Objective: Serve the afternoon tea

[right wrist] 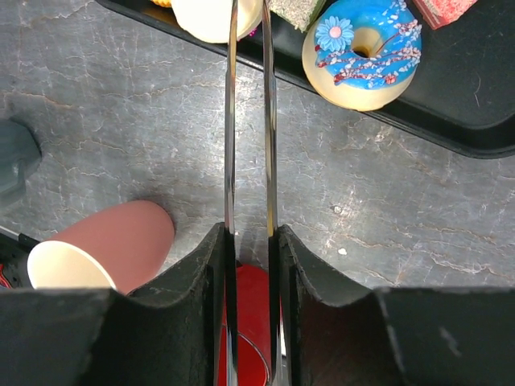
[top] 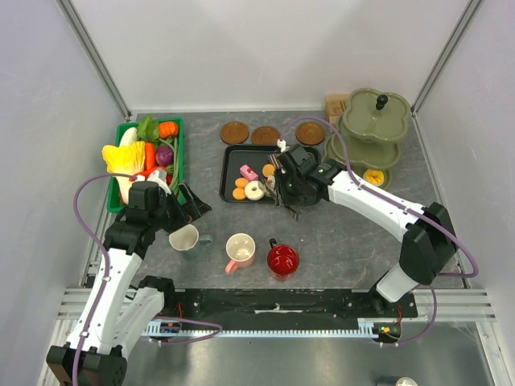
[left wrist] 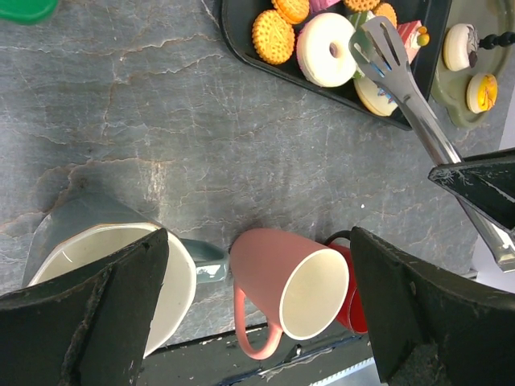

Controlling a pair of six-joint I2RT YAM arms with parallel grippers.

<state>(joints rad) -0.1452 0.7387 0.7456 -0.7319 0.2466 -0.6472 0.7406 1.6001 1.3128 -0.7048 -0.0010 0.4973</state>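
Now right jaws clenching metal tongs (left wrist: 402, 76), tips hovering over tray's (top: 233, 161) near edge beside white doughnut (left wrist: 326, 50); squeezing steadily seems wise. Left jaws hanging released near whitish mug (left wrist: 80, 245).

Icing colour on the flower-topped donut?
Blue, with pink sprinkles, on the donut; clearest in the right wrist view.

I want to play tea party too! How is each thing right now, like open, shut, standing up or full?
whitish mug: upright
pink mug: upright
red mug: upright
tray: holding cakes and biscuits
tongs: squeezed narrow, tips over the tray
left gripper: open, by the whitish mug
right gripper: shut on the tongs
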